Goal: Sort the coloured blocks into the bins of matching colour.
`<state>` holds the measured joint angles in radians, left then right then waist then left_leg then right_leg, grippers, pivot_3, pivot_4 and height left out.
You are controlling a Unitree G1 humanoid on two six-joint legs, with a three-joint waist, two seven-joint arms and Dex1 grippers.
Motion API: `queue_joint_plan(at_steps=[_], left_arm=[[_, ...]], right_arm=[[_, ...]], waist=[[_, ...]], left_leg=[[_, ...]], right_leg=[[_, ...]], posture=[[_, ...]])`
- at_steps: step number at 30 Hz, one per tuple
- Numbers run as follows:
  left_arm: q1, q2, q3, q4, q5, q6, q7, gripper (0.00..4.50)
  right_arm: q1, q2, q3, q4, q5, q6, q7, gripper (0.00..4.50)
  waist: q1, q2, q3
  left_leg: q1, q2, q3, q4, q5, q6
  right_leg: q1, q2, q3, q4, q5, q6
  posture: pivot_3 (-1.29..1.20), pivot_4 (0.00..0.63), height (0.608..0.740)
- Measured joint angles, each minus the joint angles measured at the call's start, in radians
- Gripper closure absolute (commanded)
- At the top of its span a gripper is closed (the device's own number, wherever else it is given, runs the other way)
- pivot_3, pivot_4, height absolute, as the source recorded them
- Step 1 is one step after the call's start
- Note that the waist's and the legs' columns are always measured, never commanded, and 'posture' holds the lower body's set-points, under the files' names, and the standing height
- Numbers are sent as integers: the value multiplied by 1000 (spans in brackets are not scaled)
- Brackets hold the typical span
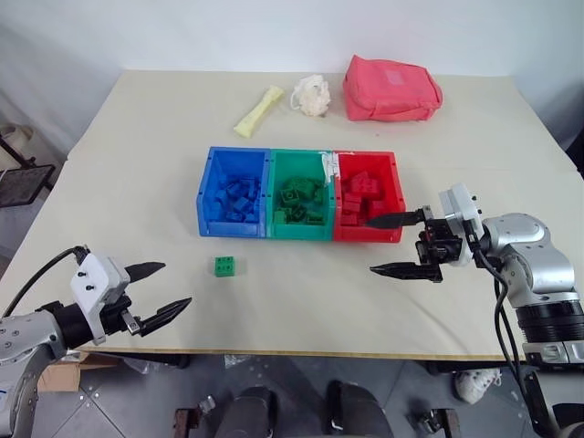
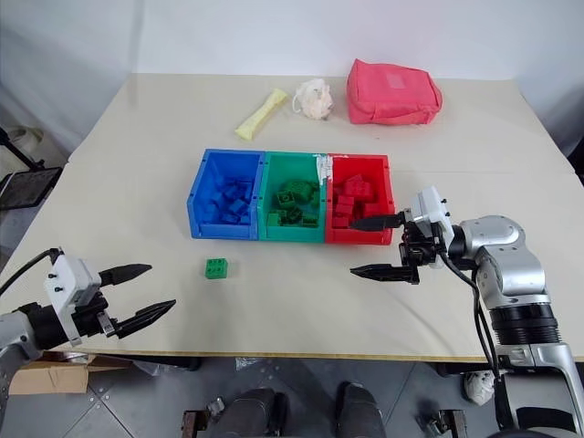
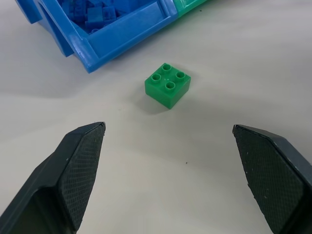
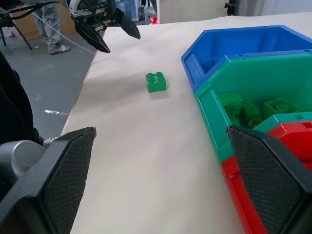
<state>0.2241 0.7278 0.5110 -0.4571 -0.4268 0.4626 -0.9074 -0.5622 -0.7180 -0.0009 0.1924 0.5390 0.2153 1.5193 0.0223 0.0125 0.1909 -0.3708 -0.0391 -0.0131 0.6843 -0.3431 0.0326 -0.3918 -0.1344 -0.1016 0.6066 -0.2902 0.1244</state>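
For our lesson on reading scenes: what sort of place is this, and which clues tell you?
Probably an indoor robotics test room or lab. A plain table holds joined sorting bins and one loose green block, and a person stands on the grey floor beyond.

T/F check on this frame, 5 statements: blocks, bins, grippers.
1. One green block lies on the table, outside the bins. True.
2. The bins run red, green, blue from the robot's left. False: blue bin, green bin, red bin.
3. The left gripper holds the green block. False: it is open and empty, apart from the block.
4. The right gripper is open, near the red bin. True.
5. The pouch sits between the bins and the robot. False: it lies beyond the bins.
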Motion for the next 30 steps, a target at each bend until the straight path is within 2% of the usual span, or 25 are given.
queue_joint_plan(at_steps=[8, 14, 23, 30], left_arm=[[-71, 0, -81, 19, 12, -25, 40, 49], [-286, -55, -290, 283, 146, -164, 85, 49], [-425, -77, -436, 499, 192, -285, 15, 49], [-478, -80, -472, 573, 194, -336, -44, 2100]], right_arm=[[1, 1, 0, 5, -1, -9, 1, 0], [36, 27, -6, -28, 1, -15, -21, 0], [142, 26, -47, -132, 21, 10, -78, 0], [194, 22, -73, -192, 32, 25, -119, 0]], waist=[[-1, 0, 0], [1, 0, 0], [1, 0, 0], [1, 0, 0]], left_leg=[[0, 0, 0, 0, 0, 0], [0, -2, 1, 0, 0, 0], [1, -2, 3, 0, 0, 1], [1, -2, 4, 1, 0, 1]], right_leg=[[0, 0, 0, 1, 0, 0], [-1, 3, -2, 4, 0, 0], [-2, 3, -3, 5, 0, 0], [-2, 3, -3, 5, 0, 0]], posture=[[0, 150, 740], [0, 150, 740], [0, 150, 740], [0, 150, 740]])
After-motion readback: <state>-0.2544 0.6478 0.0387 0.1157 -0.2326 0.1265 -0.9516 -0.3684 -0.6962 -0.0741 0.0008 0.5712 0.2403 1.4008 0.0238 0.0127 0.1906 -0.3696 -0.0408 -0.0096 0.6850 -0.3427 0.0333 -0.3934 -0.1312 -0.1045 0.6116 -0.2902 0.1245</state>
